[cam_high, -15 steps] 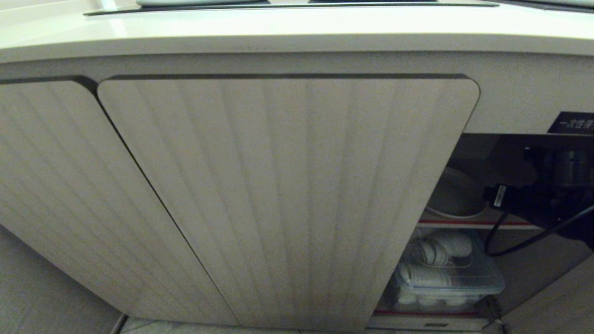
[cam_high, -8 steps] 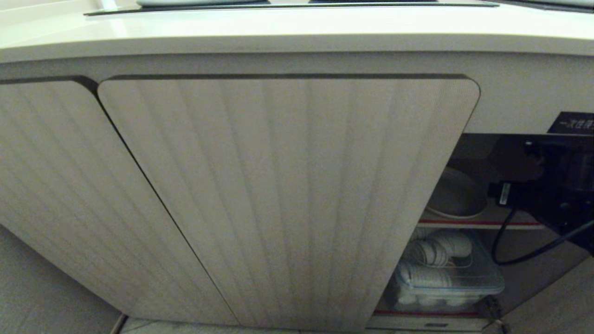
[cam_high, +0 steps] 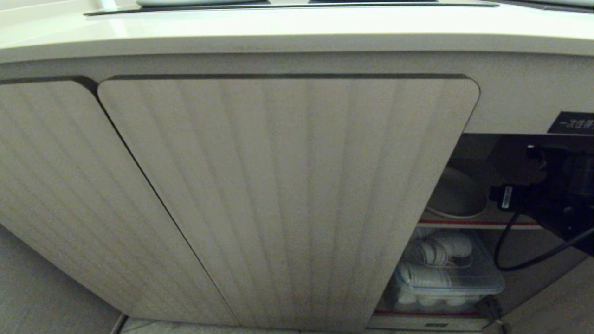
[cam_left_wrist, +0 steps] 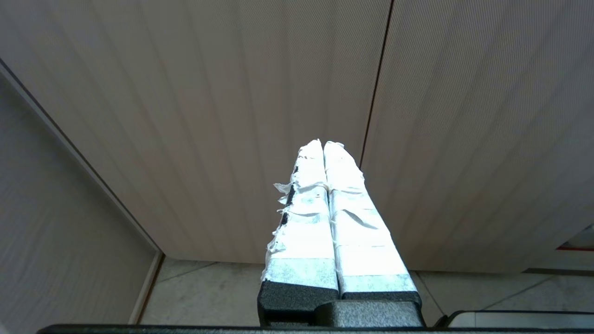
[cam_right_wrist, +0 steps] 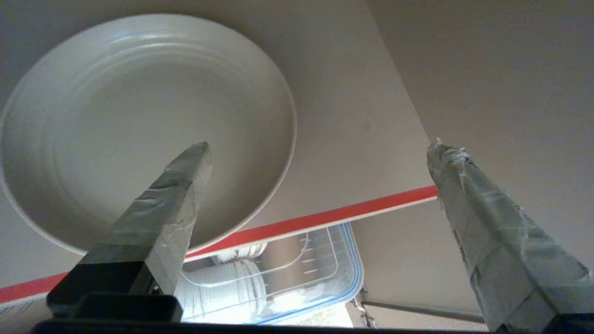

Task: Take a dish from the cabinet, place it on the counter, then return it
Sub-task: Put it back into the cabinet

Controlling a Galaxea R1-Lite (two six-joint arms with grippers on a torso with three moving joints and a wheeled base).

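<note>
The cabinet (cam_high: 287, 195) has its right compartment open. On the inner shelf (cam_right_wrist: 325, 214), which has a red front edge, lies the dish (cam_high: 457, 195), a plain cream plate. My right arm (cam_high: 552, 199) reaches into that opening from the right. In the right wrist view the dish (cam_right_wrist: 139, 116) fills the upper left. The right gripper (cam_right_wrist: 320, 148) is open and empty, one finger (cam_right_wrist: 162, 213) in front of the dish's near rim, the other out over the bare shelf. My left gripper (cam_left_wrist: 323, 144) is shut and empty, low before the ribbed doors. The counter (cam_high: 297, 28) runs above.
Under the shelf stands a clear lidded box with a blue rim (cam_high: 448, 278) (cam_right_wrist: 287, 273) holding white ribbed pieces. A black label (cam_high: 573, 124) sits above the opening. The closed ribbed door (cam_high: 287, 195) bounds the opening's left side. Tiled floor (cam_left_wrist: 209, 292) lies below the left gripper.
In the head view my right arm has drawn slightly to the right. The dish and the box have not moved.
</note>
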